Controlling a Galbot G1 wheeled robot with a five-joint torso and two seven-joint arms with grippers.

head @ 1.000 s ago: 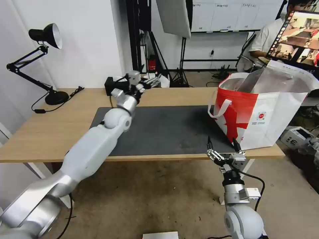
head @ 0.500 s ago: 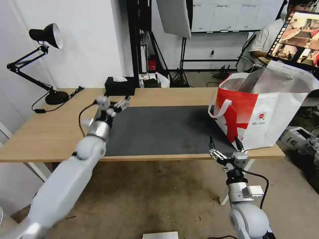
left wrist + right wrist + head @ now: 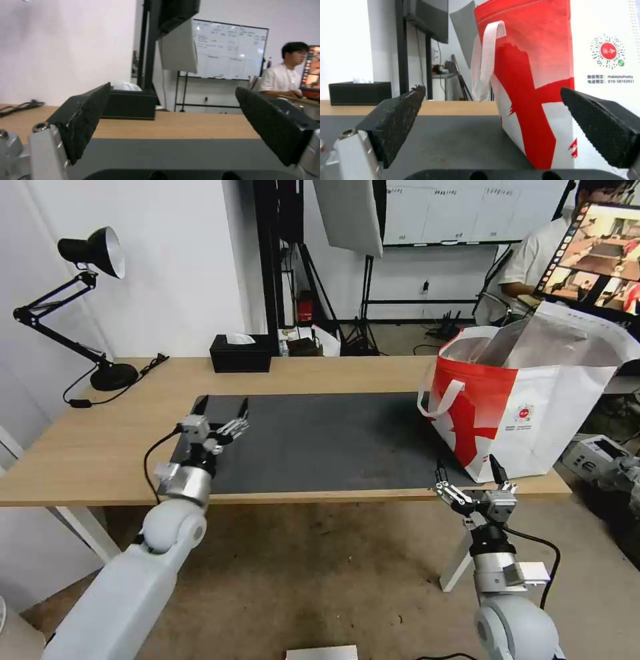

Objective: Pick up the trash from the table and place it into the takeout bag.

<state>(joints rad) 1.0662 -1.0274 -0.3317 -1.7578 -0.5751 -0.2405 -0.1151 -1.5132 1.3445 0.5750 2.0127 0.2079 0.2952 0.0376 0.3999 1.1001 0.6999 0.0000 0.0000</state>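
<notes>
The trash is out of view. The takeout bag (image 3: 527,400) stands upright and open on the right end of the table (image 3: 100,447), partly on the dark grey mat (image 3: 333,440); its foil inside shows at the open top. My left gripper (image 3: 223,407) hovers open over the mat's near left corner with nothing between its fingers, as the left wrist view (image 3: 172,100) confirms. My right gripper (image 3: 467,468) is open and empty at the table's front edge, just before the takeout bag (image 3: 533,62), with the right gripper (image 3: 492,100) facing its red panel.
A black tissue box (image 3: 240,355) sits at the table's back edge, and a black desk lamp (image 3: 87,300) stands at the far left. A white strap handle (image 3: 437,400) hangs off the bag toward the mat. Bare floor lies below the front edge.
My left arm has pulled back from the table's far side near the tissue box to the mat's near left corner. My right gripper has drifted slightly right.
</notes>
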